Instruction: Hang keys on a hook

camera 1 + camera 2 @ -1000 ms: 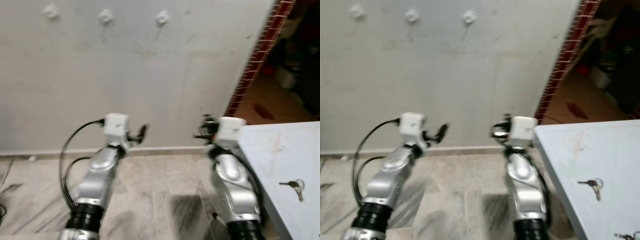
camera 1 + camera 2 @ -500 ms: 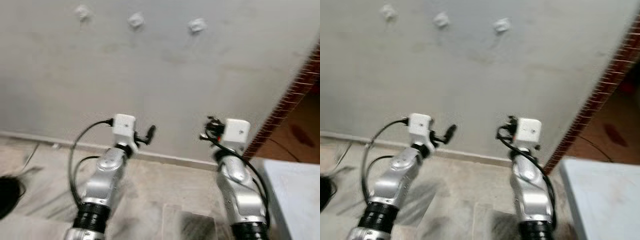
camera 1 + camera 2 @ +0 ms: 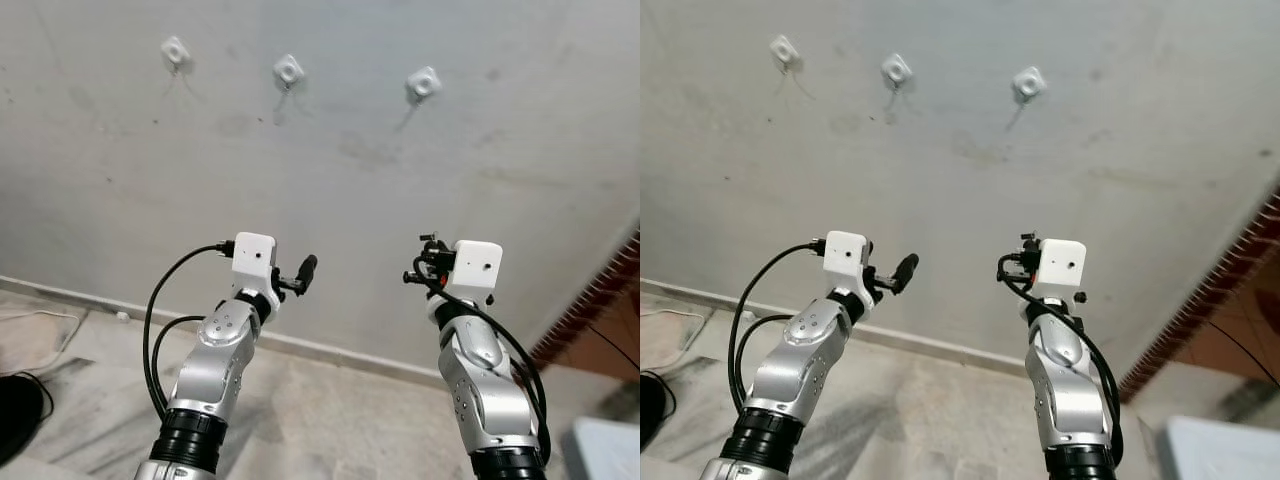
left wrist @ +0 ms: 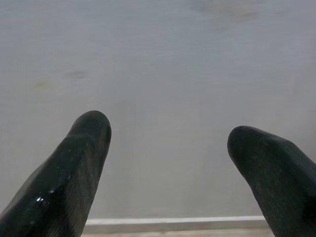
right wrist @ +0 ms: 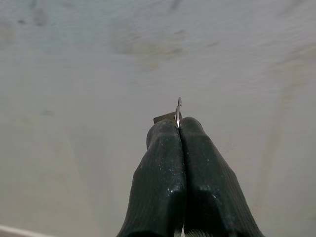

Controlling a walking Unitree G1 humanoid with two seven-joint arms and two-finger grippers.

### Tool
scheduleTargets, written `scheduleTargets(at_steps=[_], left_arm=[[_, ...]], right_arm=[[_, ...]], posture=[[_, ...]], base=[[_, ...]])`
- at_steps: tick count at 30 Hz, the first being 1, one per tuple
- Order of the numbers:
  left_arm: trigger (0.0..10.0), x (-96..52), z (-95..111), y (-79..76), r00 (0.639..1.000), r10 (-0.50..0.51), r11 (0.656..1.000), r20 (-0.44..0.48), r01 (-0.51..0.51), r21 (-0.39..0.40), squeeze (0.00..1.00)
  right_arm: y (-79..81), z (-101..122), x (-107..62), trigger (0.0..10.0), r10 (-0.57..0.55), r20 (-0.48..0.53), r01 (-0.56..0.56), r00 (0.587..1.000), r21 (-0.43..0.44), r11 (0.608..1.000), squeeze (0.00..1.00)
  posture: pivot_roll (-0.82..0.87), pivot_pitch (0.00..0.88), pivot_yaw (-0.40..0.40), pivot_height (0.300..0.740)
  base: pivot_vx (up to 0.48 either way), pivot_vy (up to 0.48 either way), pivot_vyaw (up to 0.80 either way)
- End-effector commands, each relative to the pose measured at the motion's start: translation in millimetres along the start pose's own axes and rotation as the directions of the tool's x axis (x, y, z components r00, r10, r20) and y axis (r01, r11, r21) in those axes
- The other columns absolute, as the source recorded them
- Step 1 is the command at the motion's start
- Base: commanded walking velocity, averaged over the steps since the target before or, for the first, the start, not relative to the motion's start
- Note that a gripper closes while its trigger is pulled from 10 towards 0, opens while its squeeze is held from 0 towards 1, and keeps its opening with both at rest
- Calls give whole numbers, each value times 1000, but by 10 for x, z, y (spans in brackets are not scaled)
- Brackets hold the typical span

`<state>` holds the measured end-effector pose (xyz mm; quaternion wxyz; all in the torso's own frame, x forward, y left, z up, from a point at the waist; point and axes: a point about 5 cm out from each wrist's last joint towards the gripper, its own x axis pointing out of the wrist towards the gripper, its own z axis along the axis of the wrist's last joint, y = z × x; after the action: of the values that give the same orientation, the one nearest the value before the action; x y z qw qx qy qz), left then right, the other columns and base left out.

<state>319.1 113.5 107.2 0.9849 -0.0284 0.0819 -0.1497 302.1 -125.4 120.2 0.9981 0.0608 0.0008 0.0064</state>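
Three small white hooks are fixed in a row high on the grey wall: the left hook (image 3: 175, 50), the middle hook (image 3: 288, 70) and the right hook (image 3: 423, 84). My right gripper (image 5: 178, 123) is raised in front of the wall, below the right hook, and is shut on a key ring; a thin metal edge of the keys (image 5: 178, 111) sticks out past the fingertips. My left gripper (image 4: 168, 133) is held up at about the same height below the middle hook, open, with bare wall between its fingers (image 4: 89, 133).
A red brick edge (image 3: 600, 290) ends the wall on the right, with a corner of the pale table (image 3: 1220, 450) below it. A skirting strip (image 3: 60, 290) runs along the marble floor. A dark round object (image 3: 12, 410) lies at the far left.
The camera has swung left and tilted up: the table with its spare keys has slid out of view and the hooks sit lower in the picture. Both arms keep their raised pose.
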Motion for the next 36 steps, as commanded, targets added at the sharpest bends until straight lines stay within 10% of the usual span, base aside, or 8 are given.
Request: scheduleTargets(at_steps=[1, 18, 36], left_arm=[[10000, 18, 30, -47, 1000, -8, 1000, 4, 8, 0, 0], [10000, 13, 34, -64, 1000, -9, 1000, 3, 9, -11, 0], [10000, -32, 80, -85, 999, -30, 999, 39, 31, -13, 0]], right_arm=[[-62, 33, 0, 10000, -19, 11, 19, 1000, -5, 1000, 0], [-92, 29, -25, 10000, -25, 9, 25, 1000, -3, 1000, 0], [-70, 38, -63, 10000, -5, 16, 5, 1000, -9, 1000, 0]], posture=[[108, 0, -40, 740], [106, 0, -41, 740], [102, 0, -40, 740]], base=[[0, 0, 0], [0, 0, -736], [28, 0, 0]])
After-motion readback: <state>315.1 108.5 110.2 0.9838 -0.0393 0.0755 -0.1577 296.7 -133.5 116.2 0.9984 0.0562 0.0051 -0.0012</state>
